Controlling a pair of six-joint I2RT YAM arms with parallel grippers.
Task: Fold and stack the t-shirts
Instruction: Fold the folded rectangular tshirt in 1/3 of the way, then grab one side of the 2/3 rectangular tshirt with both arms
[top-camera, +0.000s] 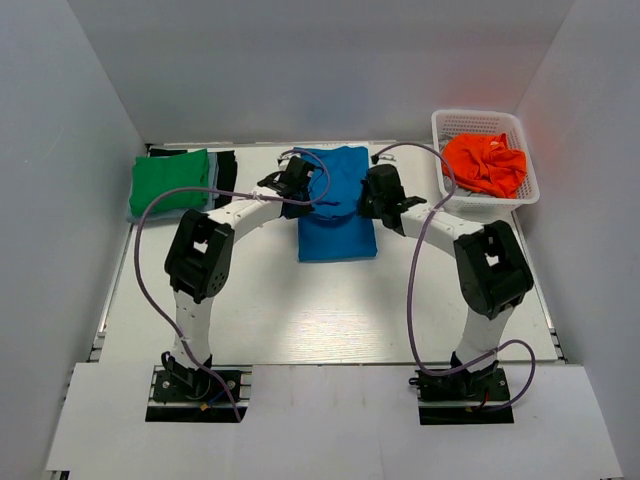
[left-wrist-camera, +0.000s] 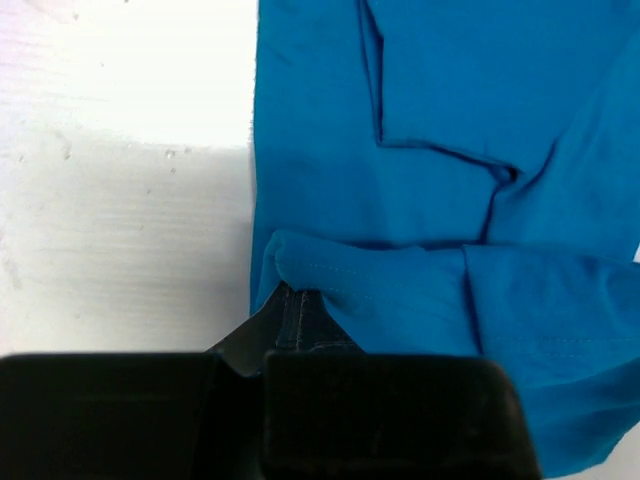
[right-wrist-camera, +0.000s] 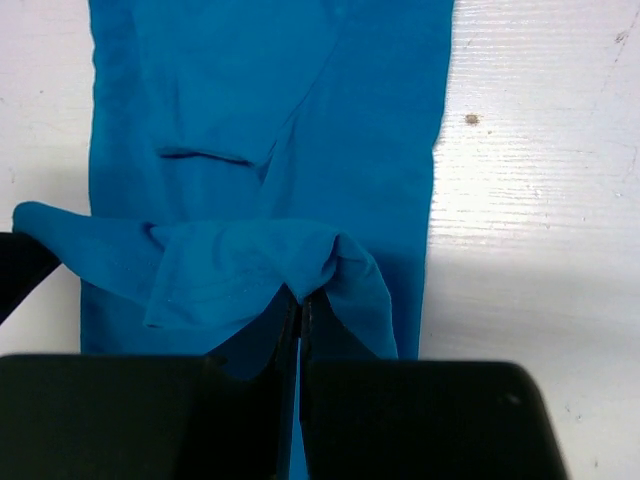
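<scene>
Blue t-shirt (top-camera: 338, 240) lies mid-table (top-camera: 300, 320), long axis running 12 to 6 o'clock. Left gripper (top-camera: 297, 190), pressed together, pinches its 9 o'clock edge. Right gripper (top-camera: 372, 195) pinches the 3 o'clock edge likewise. Both arms equally near, with a raised fold between them.

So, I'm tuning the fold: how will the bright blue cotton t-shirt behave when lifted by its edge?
Probably floppy: the bright blue cotton t-shirt bunches and droops between the left gripper and right gripper, both shut on its edge. Likely light, since two small pinches raise that edge. Apt to wrinkle; creases already show.
</scene>
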